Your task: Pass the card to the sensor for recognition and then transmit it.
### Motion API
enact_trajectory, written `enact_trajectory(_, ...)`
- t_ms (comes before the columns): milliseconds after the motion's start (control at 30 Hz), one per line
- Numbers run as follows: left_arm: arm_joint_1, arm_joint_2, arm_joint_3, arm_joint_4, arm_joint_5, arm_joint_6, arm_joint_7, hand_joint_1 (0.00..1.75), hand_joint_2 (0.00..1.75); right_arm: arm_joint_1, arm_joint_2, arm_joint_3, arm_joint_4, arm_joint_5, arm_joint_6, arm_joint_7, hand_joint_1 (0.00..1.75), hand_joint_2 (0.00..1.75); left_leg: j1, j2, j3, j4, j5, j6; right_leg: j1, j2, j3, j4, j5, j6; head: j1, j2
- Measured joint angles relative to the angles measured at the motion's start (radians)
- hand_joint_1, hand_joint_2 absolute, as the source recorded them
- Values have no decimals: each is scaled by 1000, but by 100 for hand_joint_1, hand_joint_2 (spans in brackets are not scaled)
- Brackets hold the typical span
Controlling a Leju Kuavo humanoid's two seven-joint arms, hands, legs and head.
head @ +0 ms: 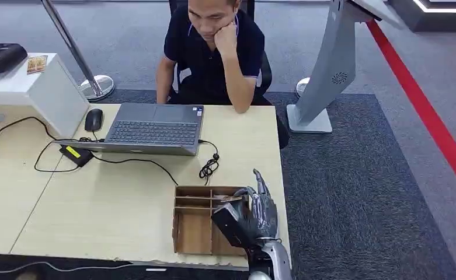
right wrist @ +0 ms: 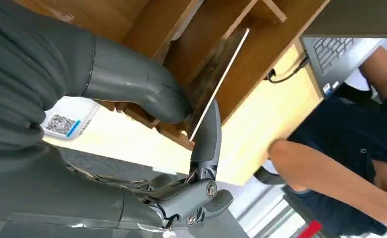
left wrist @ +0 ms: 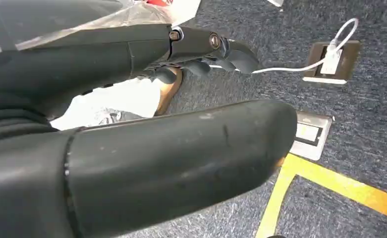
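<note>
Over the right end of a wooden compartment box [head: 193,230] near the table's front edge, my right hand [head: 257,213] pinches a thin brown card [right wrist: 216,79] between thumb [right wrist: 132,89] and a finger. The card stands edge-up above the box's compartments [right wrist: 260,54], and in the head view a corner of the card [head: 231,199] shows by the hand. A black device [head: 0,55] sits on a white stand [head: 44,93] at the far left, with a small card [head: 37,63] beside it. My left hand [left wrist: 156,163] hangs over the carpet floor, holding nothing, its fingers [left wrist: 216,49] apart from the thumb.
A laptop [head: 155,125], mouse [head: 93,119], black adapter [head: 75,154] and cables [head: 209,166] lie across the table's far half. A person [head: 213,52] sits behind the laptop, elbow on the table. A grey kiosk stand [head: 330,70] rises on the carpet to the right.
</note>
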Motion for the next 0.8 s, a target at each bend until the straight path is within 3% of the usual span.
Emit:
enact_trajectory(267,4,1,-9,0,24,14,13,0,0,48,6,-50,-87,47,-1,-21,175,175,0,0,0,0,0,0,0,0,0,0,0,0,0,0)
enact_trajectory(800,40,14,-14,0,85,55,13,0,0,184,-37,-156,-446,95,-2,-20,175,175,0,0,-1,0,0,0,0,0,0,0,0,0,0,0)
